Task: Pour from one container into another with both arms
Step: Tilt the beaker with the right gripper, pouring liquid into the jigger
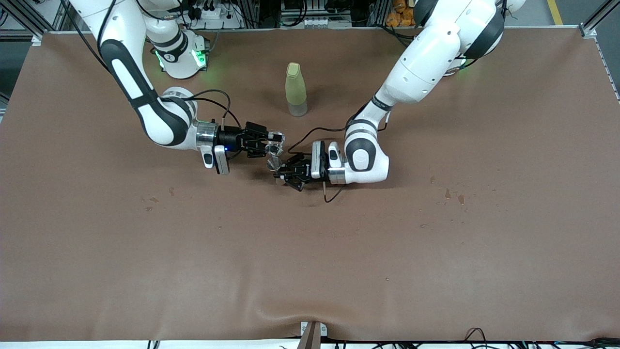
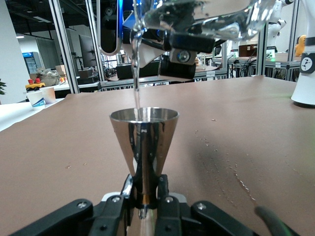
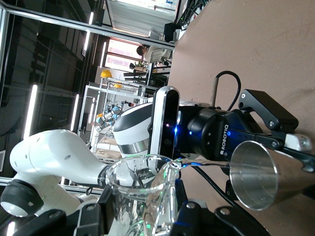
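A steel cone-shaped jigger (image 2: 143, 132) stands upright near the table's middle, with my left gripper (image 2: 143, 196) shut on its narrow waist. In the front view that jigger (image 1: 273, 164) sits just ahead of the left gripper (image 1: 286, 173). My right gripper (image 1: 264, 141) is shut on a clear glass beaker (image 1: 274, 138), tipped over the jigger. A thin stream of water (image 2: 135, 73) falls from the beaker's spout (image 3: 170, 169) into the jigger's mouth (image 3: 251, 172). The beaker (image 3: 140, 194) shows between the right gripper's fingers (image 3: 189, 211).
A tall pale green bottle (image 1: 296, 89) with a cream cap stands upright on the brown table (image 1: 310, 252), farther from the front camera than the two grippers. Small wet spots (image 1: 453, 195) lie toward the left arm's end.
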Tool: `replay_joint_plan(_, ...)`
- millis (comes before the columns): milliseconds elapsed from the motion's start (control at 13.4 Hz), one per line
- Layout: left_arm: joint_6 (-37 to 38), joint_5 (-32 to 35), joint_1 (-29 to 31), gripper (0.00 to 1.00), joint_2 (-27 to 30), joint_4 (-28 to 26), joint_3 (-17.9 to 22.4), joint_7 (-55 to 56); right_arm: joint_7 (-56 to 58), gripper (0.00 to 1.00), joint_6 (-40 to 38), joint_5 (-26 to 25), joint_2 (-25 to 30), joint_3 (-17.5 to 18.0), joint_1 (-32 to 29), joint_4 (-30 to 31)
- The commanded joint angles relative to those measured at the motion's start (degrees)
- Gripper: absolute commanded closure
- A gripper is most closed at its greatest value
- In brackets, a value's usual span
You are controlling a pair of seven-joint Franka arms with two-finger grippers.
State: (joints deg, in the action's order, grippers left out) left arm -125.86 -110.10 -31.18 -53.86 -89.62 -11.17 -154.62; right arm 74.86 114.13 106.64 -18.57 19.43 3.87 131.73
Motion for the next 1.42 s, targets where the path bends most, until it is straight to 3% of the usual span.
replay_joint_plan(0, -0.3, -2.4, 0.2, 1.00, 0.9, -1.2, -0.4, -2.0, -3.4, 1.00, -0.1, 1.2, 0.0, -0.1, 0.2, -0.2)
replay_joint_plan(1344, 0.0, -3.2, 0.3, 1.00, 0.8, -1.3, -0.4, -2.1, -26.8, 1.00, -0.6, 1.2, -1.2, 0.0, -0.1, -1.0)
